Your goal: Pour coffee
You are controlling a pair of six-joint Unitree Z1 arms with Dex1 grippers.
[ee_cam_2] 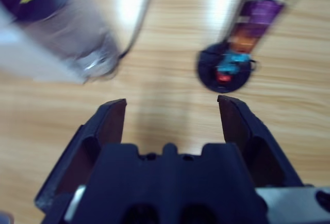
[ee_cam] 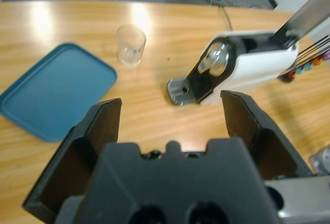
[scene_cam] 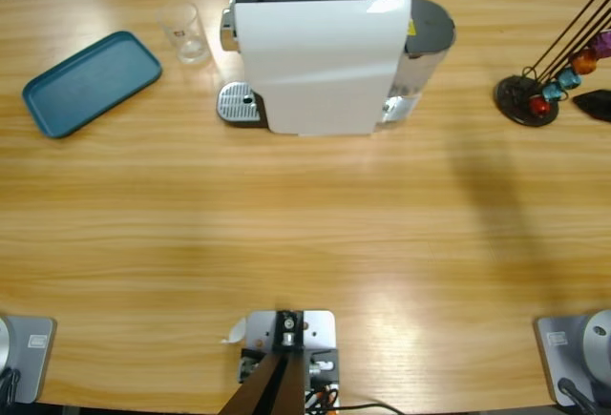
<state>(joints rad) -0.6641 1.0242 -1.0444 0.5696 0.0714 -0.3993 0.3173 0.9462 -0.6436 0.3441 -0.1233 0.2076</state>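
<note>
1. We are holding both sets of jaws apart, left gripper [ee_cam: 170, 118] and right gripper [ee_cam_2: 170, 116] empty.
2. The glass [scene_cam: 184, 31] is standing between tray [scene_cam: 91, 82] and coffee machine [scene_cam: 325, 48]; we advise gripping it low and upright.

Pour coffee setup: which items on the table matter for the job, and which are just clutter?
For the job:
coffee machine
glass
capsule stand
left gripper, open
right gripper, open

Probably lying about:
blue tray, nothing on it
</note>
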